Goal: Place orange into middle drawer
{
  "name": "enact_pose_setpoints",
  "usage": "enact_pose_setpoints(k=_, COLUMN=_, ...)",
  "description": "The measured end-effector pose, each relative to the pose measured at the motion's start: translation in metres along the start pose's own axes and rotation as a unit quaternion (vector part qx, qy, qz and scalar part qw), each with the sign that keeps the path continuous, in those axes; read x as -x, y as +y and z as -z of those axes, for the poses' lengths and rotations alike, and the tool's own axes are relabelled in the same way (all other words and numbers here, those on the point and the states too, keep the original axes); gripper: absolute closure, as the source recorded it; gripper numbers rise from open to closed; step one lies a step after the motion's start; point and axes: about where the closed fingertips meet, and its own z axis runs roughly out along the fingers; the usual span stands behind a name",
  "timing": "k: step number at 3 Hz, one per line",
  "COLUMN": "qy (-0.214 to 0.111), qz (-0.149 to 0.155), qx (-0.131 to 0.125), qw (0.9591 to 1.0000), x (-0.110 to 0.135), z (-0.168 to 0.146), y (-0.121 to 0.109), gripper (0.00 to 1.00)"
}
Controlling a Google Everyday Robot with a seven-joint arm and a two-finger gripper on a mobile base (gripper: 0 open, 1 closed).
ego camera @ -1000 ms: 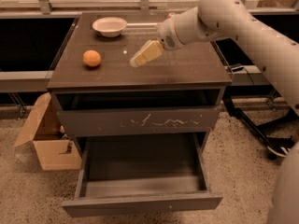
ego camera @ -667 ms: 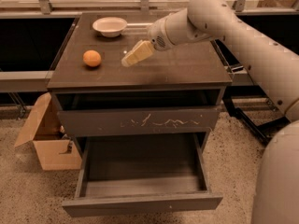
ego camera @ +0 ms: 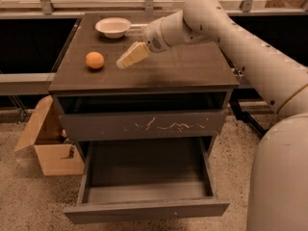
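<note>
Gripper (ego camera: 131, 57) near the orange (ego camera: 95, 60), fingers (ego camera: 136, 52) wide open, empty; the orange looks light, firm, roll-prone: grip across its middle

Hand (ego camera: 124, 61) near orange (ego camera: 95, 60) atop cabinet (ego camera: 183, 69)

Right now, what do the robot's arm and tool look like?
The arm is thick, round and creamy white, with rows of tiny dark dots along it. Its tool is pale yellow and wedge-shaped. It sits above the cabinet top, beside the orange but not touching it.
</note>
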Motion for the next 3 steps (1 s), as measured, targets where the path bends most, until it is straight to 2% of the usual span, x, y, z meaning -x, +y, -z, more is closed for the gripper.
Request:
enact_pose_setpoints(k=2, qy=0.012, qz=0.021, qx=0.050, qw=0.9985, x=0.014, z=-0.065, y=0.013, gripper=0.00)
enact_pose_setpoints(k=3, qy=0.004, qz=0.017, qx=0.062, qw=0.9980, x=0.019, z=-0.089, y=0.019, gripper=0.00)
